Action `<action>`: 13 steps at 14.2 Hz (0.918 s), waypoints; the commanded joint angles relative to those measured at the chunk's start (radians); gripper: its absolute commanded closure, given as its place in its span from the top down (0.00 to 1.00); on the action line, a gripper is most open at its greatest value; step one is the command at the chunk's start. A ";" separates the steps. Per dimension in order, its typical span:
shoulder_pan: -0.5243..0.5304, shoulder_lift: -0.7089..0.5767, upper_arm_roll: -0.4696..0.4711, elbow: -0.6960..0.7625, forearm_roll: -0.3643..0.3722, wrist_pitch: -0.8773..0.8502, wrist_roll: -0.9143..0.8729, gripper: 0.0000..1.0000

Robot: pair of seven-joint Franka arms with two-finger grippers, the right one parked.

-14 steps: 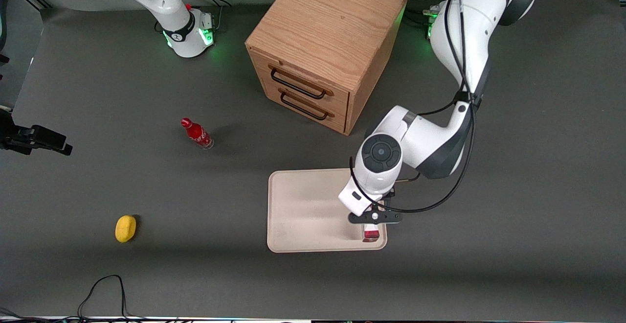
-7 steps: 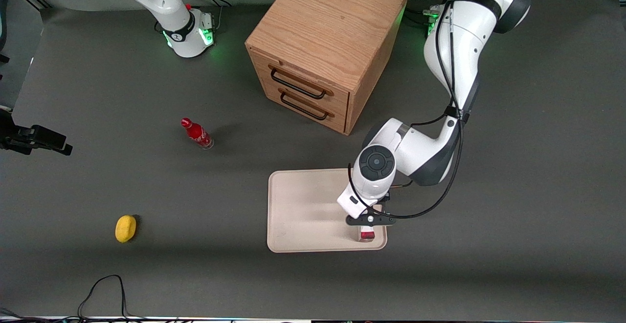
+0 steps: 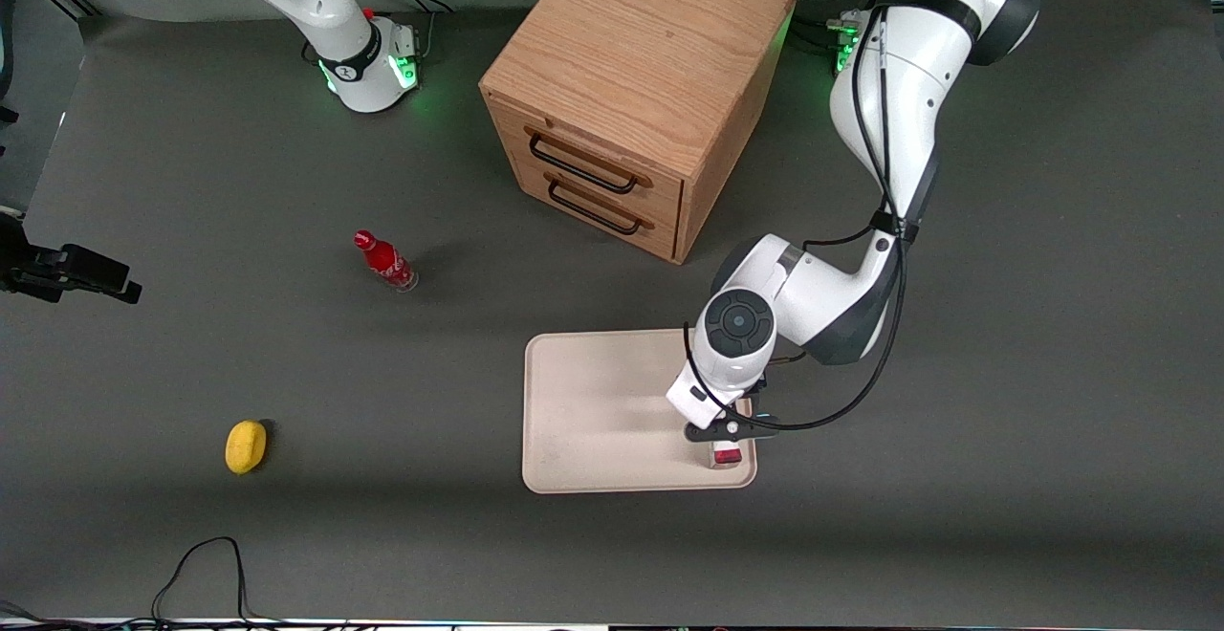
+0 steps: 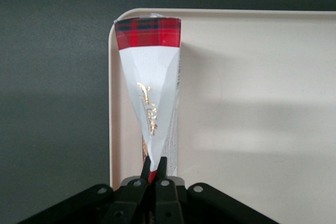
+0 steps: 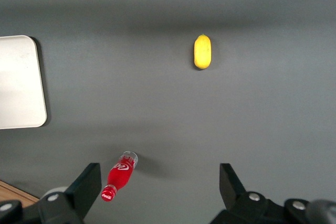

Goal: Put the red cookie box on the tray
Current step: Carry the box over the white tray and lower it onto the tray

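The cream-white tray (image 3: pixel 593 411) lies on the dark table, nearer the front camera than the wooden cabinet. My left gripper (image 3: pixel 730 432) hangs over the tray corner that is nearest the front camera, at the working arm's end. It is shut on the red cookie box (image 3: pixel 727 456). In the left wrist view the gripper (image 4: pixel 154 170) pinches the box's upper end. The box (image 4: pixel 151 87) hangs on end, white panel showing, and its red plaid lower end is just inside the rim of the tray (image 4: pixel 252 103). Whether that end touches the tray cannot be told.
A wooden drawer cabinet (image 3: pixel 636 96) with two black handles stands farther from the front camera than the tray. A small red bottle (image 3: pixel 384 260) and a yellow oval object (image 3: pixel 246 446) sit toward the parked arm's end. A black cable (image 3: pixel 206 564) lies near the table's front edge.
The wrist has come down a little over the tray's corner, carrying the box lower. The grip on the box is unchanged.
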 commanded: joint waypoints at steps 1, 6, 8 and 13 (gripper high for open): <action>0.012 -0.015 0.003 -0.009 0.014 0.005 -0.013 0.49; 0.012 -0.097 0.002 0.002 0.007 -0.143 -0.027 1.00; 0.011 -0.175 -0.001 0.002 0.004 -0.223 -0.041 1.00; 0.003 -0.364 -0.006 -0.006 0.005 -0.436 -0.087 1.00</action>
